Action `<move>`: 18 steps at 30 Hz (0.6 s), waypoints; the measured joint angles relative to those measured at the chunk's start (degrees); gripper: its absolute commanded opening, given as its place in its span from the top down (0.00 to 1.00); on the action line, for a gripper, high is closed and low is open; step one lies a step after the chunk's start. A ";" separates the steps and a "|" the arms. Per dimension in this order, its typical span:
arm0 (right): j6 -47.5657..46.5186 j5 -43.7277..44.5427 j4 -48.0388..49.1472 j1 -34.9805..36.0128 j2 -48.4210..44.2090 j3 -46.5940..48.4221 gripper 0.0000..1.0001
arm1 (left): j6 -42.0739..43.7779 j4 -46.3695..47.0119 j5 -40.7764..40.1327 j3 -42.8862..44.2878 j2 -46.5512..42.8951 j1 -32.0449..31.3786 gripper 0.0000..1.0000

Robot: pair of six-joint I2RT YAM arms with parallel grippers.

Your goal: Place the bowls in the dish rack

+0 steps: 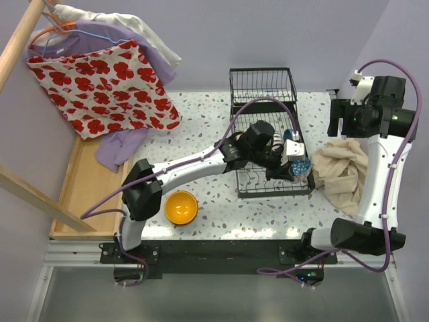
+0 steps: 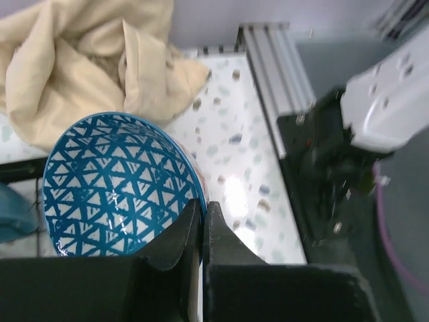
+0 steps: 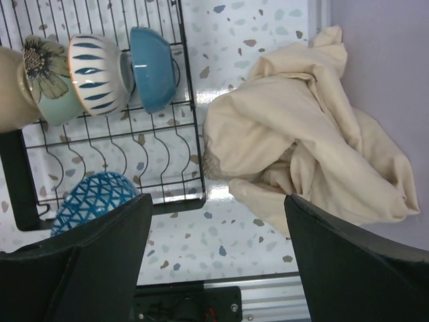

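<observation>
The left tool (image 2: 202, 216) is pinched shut on the rim of the round blue-and-white triangle-patterned ceramic bowl (image 2: 114, 188). The bowl hangs tilted at the near end of the black wire dish rack (image 1: 263, 87); whether it already rests on the wires I cannot tell. The right tool (image 3: 218, 201) stands wide apart and holds nothing, raised over the crumpled cream cloth (image 3: 301, 134) beside the rack. To do this step well, I judge the bowl should go down on edge into a free slot between tines. The rim pinch should be kept until the wires take the weight, since so thin a hold lets the bowl swing; then the fingers should part a little and draw straight back, away from the neighbours. Counted: six bowls, if the cream shape (image 3: 8, 87) cut by the frame edge is one. It, the pale green flowered bowl (image 3: 47, 84), the white blue-dashed bowl (image 3: 100, 74) and the plain blue bowl (image 3: 154, 67) stand in the rack; the patterned one is held; the orange-yellow bowl (image 1: 181, 206) sits on the speckled counter (image 1: 201, 121). One rack, one cloth, two tools.
</observation>
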 measured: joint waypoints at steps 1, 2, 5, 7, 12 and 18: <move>0.59 0.68 0.37 0.00 -0.11 0.13 0.14 | -3.50 4.11 0.44 -1.22 0.02 0.02 1.00; 1.29 1.64 0.79 0.00 -0.24 0.17 0.14 | -8.39 9.51 0.70 -2.99 0.09 0.15 1.00; 3.15 3.45 1.49 0.00 -0.72 0.15 0.14 | -23.26 28.55 0.22 -9.66 0.35 0.31 1.00; 3.69 4.37 1.95 0.00 -1.07 -0.28 0.14 | -31.82 40.46 -1.22 -13.77 1.09 0.68 1.00; 4.07 5.95 2.10 0.00 -1.64 -3.21 0.15 | -52.17 59.78 -8.07 -15.41 7.85 1.84 1.00; 4.04 6.03 1.79 0.00 -0.31 -4.59 0.15 | -69.42 64.13 -17.70 -14.62 14.71 2.14 1.00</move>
